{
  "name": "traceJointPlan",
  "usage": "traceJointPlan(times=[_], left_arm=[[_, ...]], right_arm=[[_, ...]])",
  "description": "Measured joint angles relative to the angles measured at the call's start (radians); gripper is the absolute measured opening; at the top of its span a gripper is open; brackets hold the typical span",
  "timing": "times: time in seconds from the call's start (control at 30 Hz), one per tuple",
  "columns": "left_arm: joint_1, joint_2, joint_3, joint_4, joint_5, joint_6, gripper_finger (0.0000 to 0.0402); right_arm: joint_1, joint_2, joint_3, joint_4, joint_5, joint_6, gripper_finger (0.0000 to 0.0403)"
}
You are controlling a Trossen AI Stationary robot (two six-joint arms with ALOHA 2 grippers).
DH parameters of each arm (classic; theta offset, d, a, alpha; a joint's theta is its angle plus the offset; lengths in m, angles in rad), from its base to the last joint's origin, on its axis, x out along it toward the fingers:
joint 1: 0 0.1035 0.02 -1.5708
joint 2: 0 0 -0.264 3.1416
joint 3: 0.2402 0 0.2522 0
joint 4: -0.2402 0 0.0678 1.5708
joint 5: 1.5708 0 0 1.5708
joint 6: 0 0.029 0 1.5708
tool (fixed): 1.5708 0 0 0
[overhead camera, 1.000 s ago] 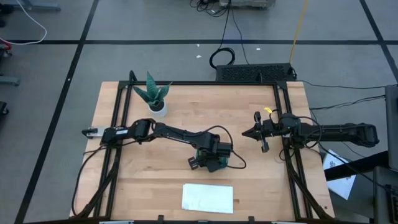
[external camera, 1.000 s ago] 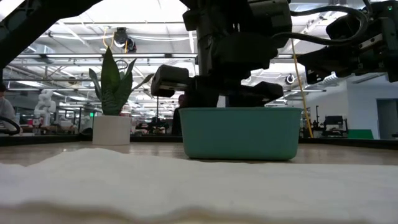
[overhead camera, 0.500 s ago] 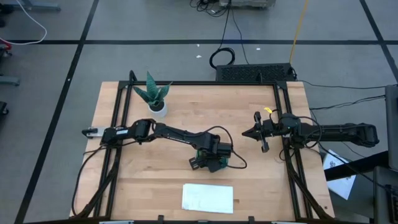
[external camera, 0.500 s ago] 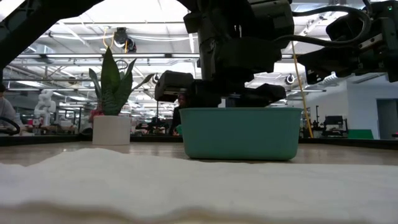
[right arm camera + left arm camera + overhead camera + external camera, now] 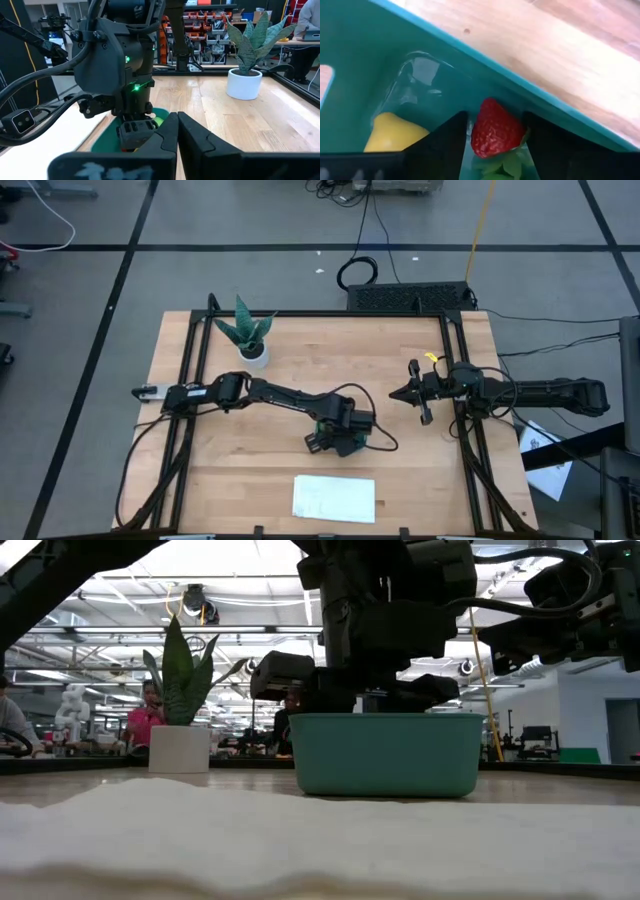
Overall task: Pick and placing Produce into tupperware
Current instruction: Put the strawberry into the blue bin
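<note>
**Lot: toy produce and teal tub, with handling notes**

Wooden surface (image 5: 280,370) inside a black frame, open workshop behind it; a potted plant (image 5: 247,332) stands at the far left corner and a white sheet (image 5: 334,497) lies at the near edge.

Item 1, tupperware (image 5: 385,753): teal plastic tub, shallow, near the middle of the surface. Judged light and fairly stiff, likely to slide if nudged at the rim.

Item 2, strawberry (image 5: 496,131): small red toy with green leaves, inside the tub against its wall, between the fingers of the left pincer (image 5: 492,142). Fingers stand close on either side; whether they press it cannot be told. Judged very light, hard-skinned and a little slippery; best taken across its widest part, not by the leaves.

Item 3, yellow piece (image 5: 395,132): lying on the tub floor just beside the strawberry. Probably smooth and prone to roll; grip across the middle.

Item 4, light green piece (image 5: 159,118): partly visible in the tub behind the left arm.

Item 5, right pincer (image 5: 420,392): idle near the right edge of the surface, well apart from the tub, fingers nearly together, holding nothing.
</note>
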Motion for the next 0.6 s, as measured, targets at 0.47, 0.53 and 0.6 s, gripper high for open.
traceJointPlan(times=[0.47, 0.53, 0.6], left_arm=[[-0.006, 0.0, 0.021, -0.025, -0.07, -0.017, 0.0243], [-0.008, -0.002, 0.021, -0.032, -0.096, -0.018, 0.0241], [-0.011, -0.012, 0.021, -0.037, -0.114, -0.018, 0.024]], right_arm=[[0.0, 0.0, 0.0, 0.0, 0.0, 0.015, 0.0], [0.0, 0.0, 0.0, -0.001, 0.0, 0.015, 0.0], [0.0, 0.0, 0.0, -0.001, 0.0, 0.015, 0.0]])
